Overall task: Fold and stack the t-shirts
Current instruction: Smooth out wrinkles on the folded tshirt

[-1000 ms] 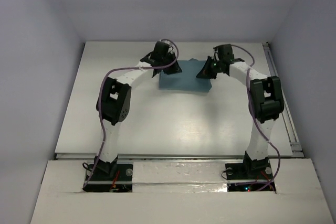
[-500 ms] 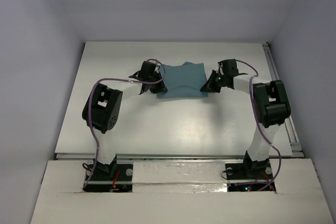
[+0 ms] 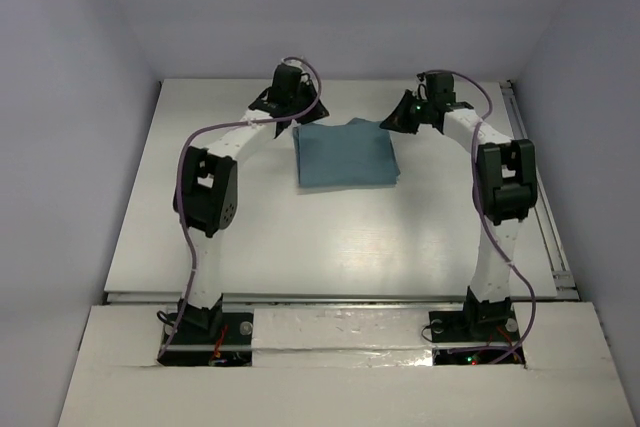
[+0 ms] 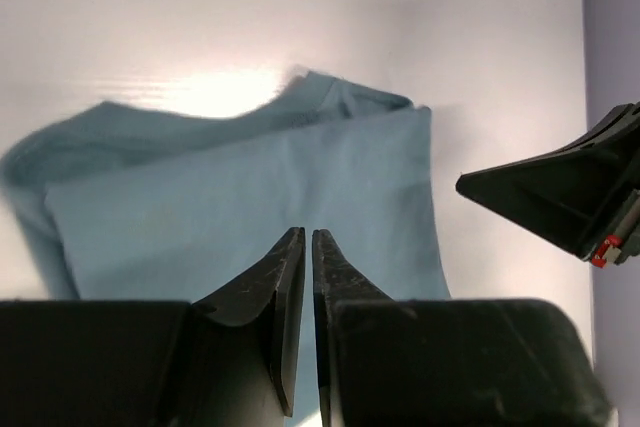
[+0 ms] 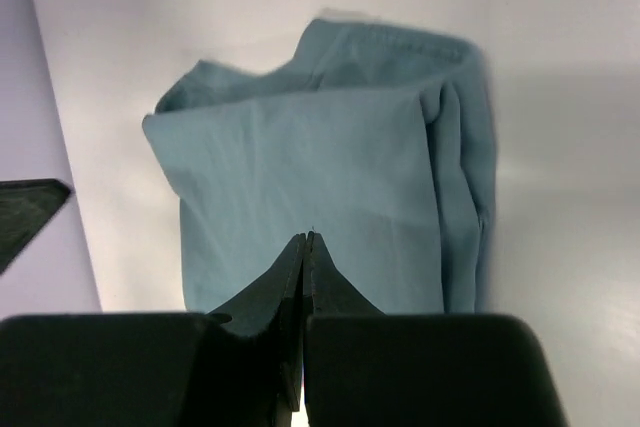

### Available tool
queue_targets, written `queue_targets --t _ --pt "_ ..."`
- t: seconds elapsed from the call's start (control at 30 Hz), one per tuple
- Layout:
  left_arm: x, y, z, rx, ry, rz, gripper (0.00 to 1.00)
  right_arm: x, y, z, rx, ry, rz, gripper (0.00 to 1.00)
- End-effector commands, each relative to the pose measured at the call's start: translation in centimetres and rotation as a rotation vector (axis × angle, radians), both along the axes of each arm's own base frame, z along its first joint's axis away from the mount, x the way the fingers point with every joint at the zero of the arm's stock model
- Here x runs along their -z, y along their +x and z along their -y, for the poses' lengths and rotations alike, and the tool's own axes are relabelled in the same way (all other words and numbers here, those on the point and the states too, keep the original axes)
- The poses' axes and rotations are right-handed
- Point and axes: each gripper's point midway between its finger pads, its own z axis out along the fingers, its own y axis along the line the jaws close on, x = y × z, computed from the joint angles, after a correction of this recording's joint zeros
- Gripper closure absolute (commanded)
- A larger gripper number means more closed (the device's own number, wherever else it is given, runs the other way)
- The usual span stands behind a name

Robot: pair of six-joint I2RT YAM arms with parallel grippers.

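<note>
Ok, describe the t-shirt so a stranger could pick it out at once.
On the white table, look toward the far half, between the left gripper and the right gripper. A teal t-shirt lies there, folded into a rough rectangle. It is the only cloth in view, teal against the white surface.

ROBOTICS LAB TEST CELL: a left arm [image 3: 205,192] and a right arm [image 3: 505,187], white links with black joints, stand bolted to a raised board [image 3: 340,332] at the near edge of a bare white bench [image 3: 330,237] that spreads beneath both pairs of jaws. Plain pale walls [image 3: 330,7] close in beyond the jaws and to either side of them. Purple cables [image 3: 187,237] loop along each arm. A rail [image 3: 553,237] edges the bench outboard of the right jaws.
</note>
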Motion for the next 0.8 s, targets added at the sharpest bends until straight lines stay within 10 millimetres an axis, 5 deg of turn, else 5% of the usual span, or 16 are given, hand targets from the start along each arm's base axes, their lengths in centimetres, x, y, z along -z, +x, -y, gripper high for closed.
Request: queue_targets --t 0.0,0.23,0.4,0.5,0.53,0.6,0.63,0.73,0.77 --pt "4.5 1.1 -0.6 -0.003 0.007 -0.098 0.95 -0.7 2.1 -1.6 -0.033 0.09 0.006 1.0" --pt "9.8 3.8 -5.2 -0.097 0.048 -0.151 0.95 3.2 5.5 -1.8 0.008 0.176 -0.076 1.0" --pt "10.3 5.4 -9.6 -0.184 0.087 -0.136 0.95 4.3 6.2 0.4 0.084 0.17 -0.097 1.0" --pt "7.4 5.8 -11.6 -0.215 0.068 -0.082 0.93 3.3 6.1 1.7 0.106 0.179 -0.092 1.0" --pt "4.8 5.7 -11.6 -0.212 0.059 -0.034 0.91 2.7 6.1 1.7 0.104 0.181 -0.081 1.0" --pt "2.4 5.4 -11.8 -0.206 0.062 0.017 0.73 1.3 6.0 1.7 0.088 0.179 -0.056 1.0" --pt "-0.4 5.1 -12.0 -0.198 0.063 0.074 0.67 -0.1 5.8 1.6 0.08 0.181 -0.034 1.0" --pt "-3.4 3.2 -12.1 -0.18 0.055 0.115 0.55 -3.5 5.3 1.7 0.061 0.169 0.023 0.94" --pt "-2.5 2.1 -12.2 -0.171 0.062 0.093 0.54 -4.5 5.0 1.7 0.055 0.167 0.037 0.89"
